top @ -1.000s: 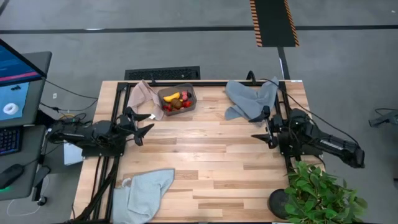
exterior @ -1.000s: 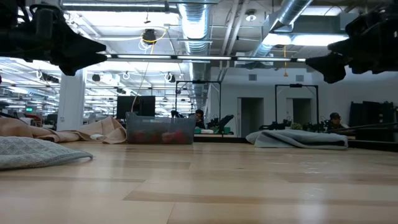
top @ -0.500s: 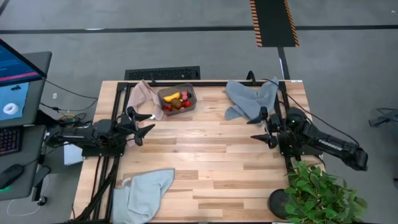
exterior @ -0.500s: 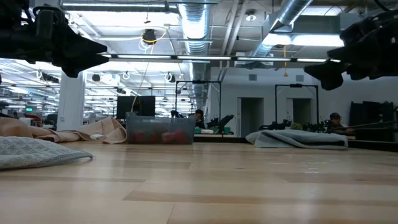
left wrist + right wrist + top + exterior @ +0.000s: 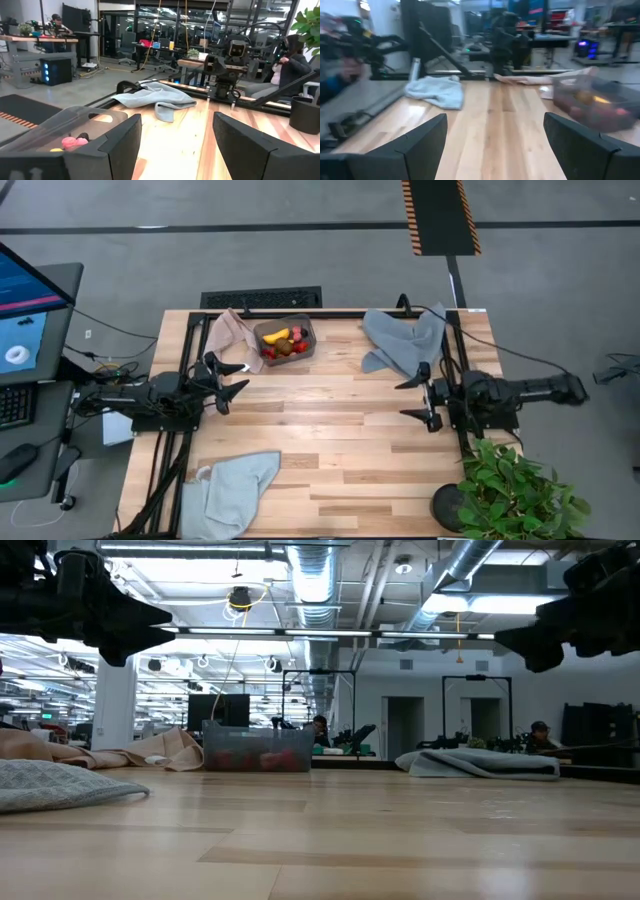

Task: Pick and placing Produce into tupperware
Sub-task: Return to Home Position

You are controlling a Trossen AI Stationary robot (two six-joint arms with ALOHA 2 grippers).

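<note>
The tupperware (image 5: pixel 285 338) stands at the table's far side, left of centre, with the produce (image 5: pixel 284 341) inside it: a yellow banana, red strawberries and a brown piece. It also shows in the low view (image 5: pixel 257 750) and in both wrist views (image 5: pixel 65 125) (image 5: pixel 595 100). My left gripper (image 5: pixel 241 378) hovers open at the left edge, just on the near side of the tub, pointing level toward the table's right. My right gripper (image 5: pixel 403 400) hovers open at the right edge, pointing level toward the left. Both have nothing between their fingers.
A beige-pink cloth (image 5: pixel 230 332) lies against the tub's left side. Grey-blue cloths lie at the far right (image 5: pixel 405 340) and the near left (image 5: pixel 235 485). A potted plant (image 5: pixel 515 490) stands at the near right corner. Bare wood spans the middle.
My right arm has swung about its base, so that its gripper now points straight toward the table's left; the gripper has shifted a little toward the near edge, still open. The tub and the produce have not moved.
</note>
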